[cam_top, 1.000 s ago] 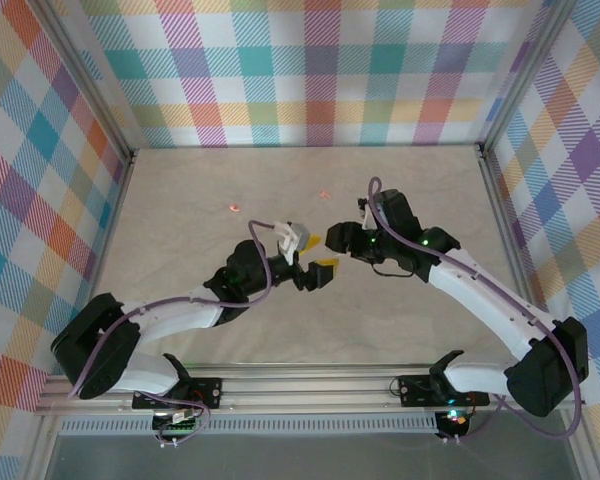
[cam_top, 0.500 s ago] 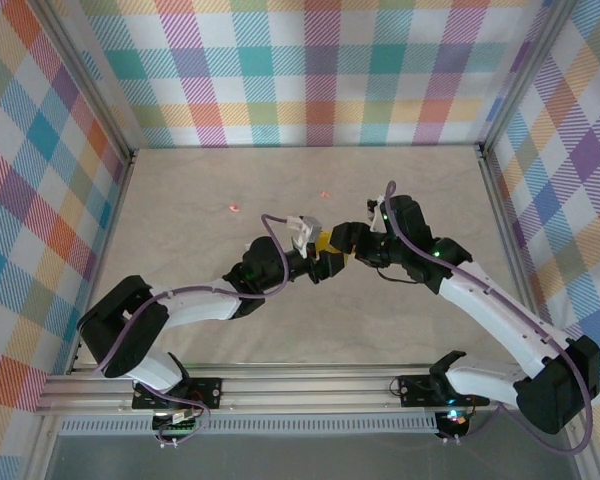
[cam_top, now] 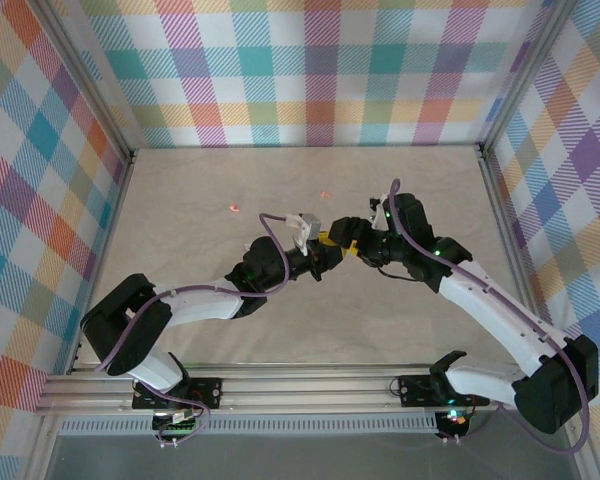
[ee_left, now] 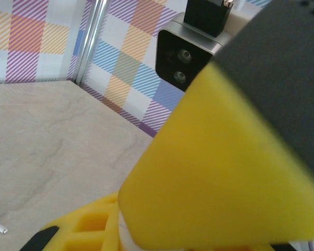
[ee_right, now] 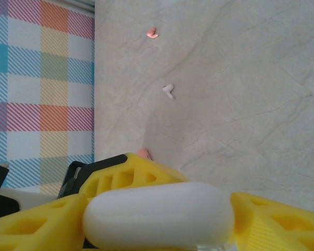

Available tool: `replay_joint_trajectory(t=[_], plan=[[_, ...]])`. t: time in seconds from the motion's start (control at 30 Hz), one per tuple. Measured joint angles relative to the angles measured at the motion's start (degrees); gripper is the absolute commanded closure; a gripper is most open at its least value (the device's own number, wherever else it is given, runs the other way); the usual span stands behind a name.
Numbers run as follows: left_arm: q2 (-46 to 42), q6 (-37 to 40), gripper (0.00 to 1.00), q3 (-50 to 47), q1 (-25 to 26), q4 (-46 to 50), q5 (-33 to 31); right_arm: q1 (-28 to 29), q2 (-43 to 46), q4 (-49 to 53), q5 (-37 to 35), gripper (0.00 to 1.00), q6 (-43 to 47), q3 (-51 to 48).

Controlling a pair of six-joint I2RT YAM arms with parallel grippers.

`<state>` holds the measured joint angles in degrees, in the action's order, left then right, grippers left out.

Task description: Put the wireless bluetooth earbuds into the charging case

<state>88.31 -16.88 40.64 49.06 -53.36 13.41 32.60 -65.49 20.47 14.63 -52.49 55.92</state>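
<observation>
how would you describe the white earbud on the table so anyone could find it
In the right wrist view, look at the beige table beside the plaid wall. The white earbud lies loose there, nearer the camera than a pink earbud. It is the one white speck with a short stem, far smaller than the white case.

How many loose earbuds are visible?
3: a salmon-pink plastic earbud farthest, a white plastic earbud mid-table, a second pink earbud peeking beside the yellow finger. More may be hidden.
</observation>
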Motion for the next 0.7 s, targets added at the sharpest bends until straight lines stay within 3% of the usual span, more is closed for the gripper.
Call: replay_joint_trajectory(t=[0.23, 0.33, 0.5, 0.7], plan=[[-1.8, 0.2, 0.93, 0.0, 0.0, 3.5, -0.2, -5.7, 1.7, 1.1, 4.8, 0.24, 2.1, 0.2], [-3.4, 0.9, 0.93, 0.0, 0.0, 4.4, -0.2, -7.5, 1.7, 2.2, 6.8, 0.15, 2.4, 1.6], [-4.1, 1.3, 0.93, 0.0, -0.1, 5.3, 0.2, -7.4, 0.7, 0.9, 12.4, 0.1, 1.6, 1.6], [-4.1, 1.2, 0.93, 0.0, -0.1, 5.4, 1.3, -5.5, -0.1, -0.1, 14.5, 0.12, 1.4, 0.5]])
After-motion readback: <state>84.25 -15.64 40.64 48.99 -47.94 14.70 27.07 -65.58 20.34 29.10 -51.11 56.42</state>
